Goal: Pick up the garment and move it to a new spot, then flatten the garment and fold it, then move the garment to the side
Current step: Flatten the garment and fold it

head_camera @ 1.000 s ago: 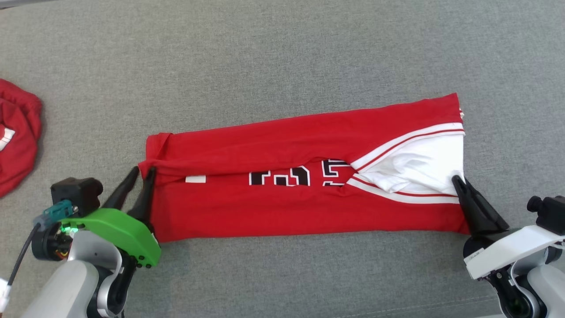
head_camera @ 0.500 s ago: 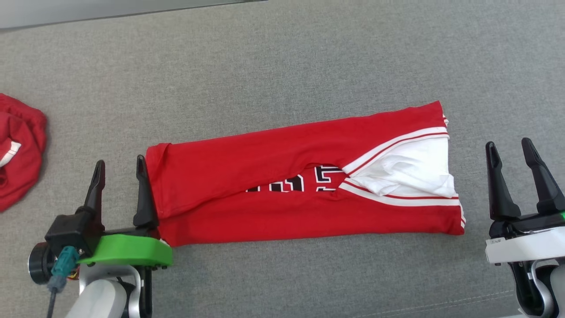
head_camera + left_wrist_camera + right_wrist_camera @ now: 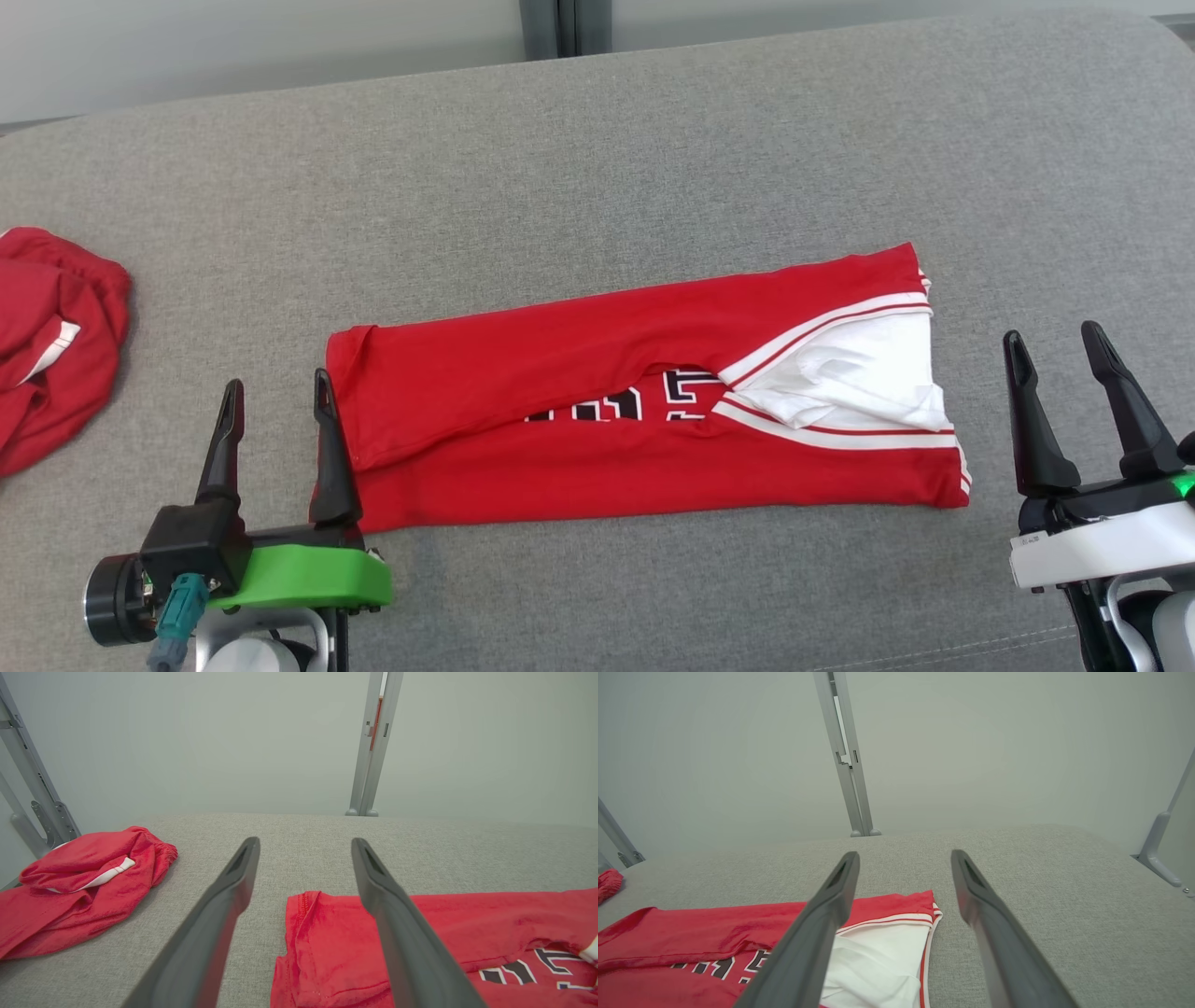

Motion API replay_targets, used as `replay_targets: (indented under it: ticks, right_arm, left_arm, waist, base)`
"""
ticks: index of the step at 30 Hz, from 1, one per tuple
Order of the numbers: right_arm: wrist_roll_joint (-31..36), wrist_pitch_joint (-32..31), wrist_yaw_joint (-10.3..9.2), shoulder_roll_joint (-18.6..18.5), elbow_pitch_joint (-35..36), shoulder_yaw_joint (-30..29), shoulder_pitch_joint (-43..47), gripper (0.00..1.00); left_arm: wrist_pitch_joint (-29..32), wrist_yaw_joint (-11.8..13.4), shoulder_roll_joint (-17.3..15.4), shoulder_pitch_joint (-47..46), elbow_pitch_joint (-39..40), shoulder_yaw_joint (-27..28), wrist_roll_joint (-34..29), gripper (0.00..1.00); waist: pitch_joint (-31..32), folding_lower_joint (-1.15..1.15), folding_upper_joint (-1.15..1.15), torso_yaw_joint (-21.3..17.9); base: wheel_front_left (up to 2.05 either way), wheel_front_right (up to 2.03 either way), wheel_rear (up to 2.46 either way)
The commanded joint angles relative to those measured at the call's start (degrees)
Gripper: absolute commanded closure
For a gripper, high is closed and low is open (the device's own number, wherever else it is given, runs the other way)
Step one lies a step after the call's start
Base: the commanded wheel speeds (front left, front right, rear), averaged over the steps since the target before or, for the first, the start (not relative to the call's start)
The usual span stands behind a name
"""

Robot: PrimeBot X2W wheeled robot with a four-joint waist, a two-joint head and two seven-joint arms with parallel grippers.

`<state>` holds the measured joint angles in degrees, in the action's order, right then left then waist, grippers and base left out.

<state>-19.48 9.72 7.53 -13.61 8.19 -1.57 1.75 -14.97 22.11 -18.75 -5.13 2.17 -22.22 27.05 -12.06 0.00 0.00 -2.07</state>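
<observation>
Both jaws: the right nearly shut at the garment's end a second ago, the left half open, now both wide. The head camera has tilted up meanwhile, so the frame-wide shift is not counted as movement of the cloth.

Left gripper (image 3: 277, 378): jaws wide, nothing held. It is parked at the garment's (image 3: 560, 373) left end. In the head view its right finger lies along that end's edge; contact cannot be told. In the left wrist view the same gripper (image 3: 304, 840) is seen with one finger crossing above the red cloth (image 3: 467, 933).

Right gripper (image 3: 1052, 329): jaws wide, nothing held, drawn clear of the right end with bare surface (image 3: 597, 187) between. This is confirmed in the right wrist view, gripper (image 3: 903, 854) beside the cloth (image 3: 714, 938).

Garment: lying mid-surface, nearer the near edge. It is folded lengthwise into a long band running left to right, with the right end slanted slightly toward the far edge. The far flap is laid over the near half. Black numerals are half covered, and the white panel at the right end is rumpled.

A second red cloth (image 3: 56, 345) is bunched at the left edge, well apart.

Judgement: the lengthwise fold is set and released. A crosswise fold, end over end, and the move to the side are taken as outstanding. The rumpled white panel may need smoothing first.
</observation>
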Motion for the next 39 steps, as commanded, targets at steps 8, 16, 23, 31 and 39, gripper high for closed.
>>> replay_targets:
  ticks: [8,16,23,31,39]
  right_arm:
    - [-1.36,-1.76,-0.09,-1.38,-2.67,-0.24,-0.21,0.0]
    - [-6.1,-1.09,-0.09,-4.6,-16.82,3.36,-5.96,0.0]
    - [-11.18,0.42,-0.08,-6.26,-29.6,9.99,-12.32,0.0]
    - [-18.12,-0.6,-0.01,-8.92,-33.37,20.08,-13.44,1.0]
    - [-21.15,3.27,-0.11,-12.98,-32.97,19.94,-14.9,1.0]
  left_arm:
    - [-0.24,-0.78,1.3,-1.51,0.02,0.84,-1.58,0.0]
    - [-0.24,-1.89,4.2,-4.99,1.0,1.21,-4.42,0.0]
    - [-0.24,-3.87,6.55,-6.29,0.18,2.39,-5.86,0.0]
    - [-0.25,-5.41,8.11,-5.26,0.3,4.56,-7.78,0.0]
    - [-0.25,-6.46,9.06,-3.8,0.32,6.34,-9.09,0.0]
  waist:
    - [-2.52,0.0,0.0,1.37]
    - [-7.69,0.0,0.0,3.69]
    - [-8.93,0.0,0.0,4.72]
    - [-8.26,0.0,0.0,4.57]
    - [-7.0,0.0,0.0,3.36]
  base:
    - [0.0,0.0,0.0]
    - [0.0,0.0,0.0]
    - [0.0,0.0,0.0]
    - [0.0,0.0,0.0]
    - [0.0,0.0,0.0]
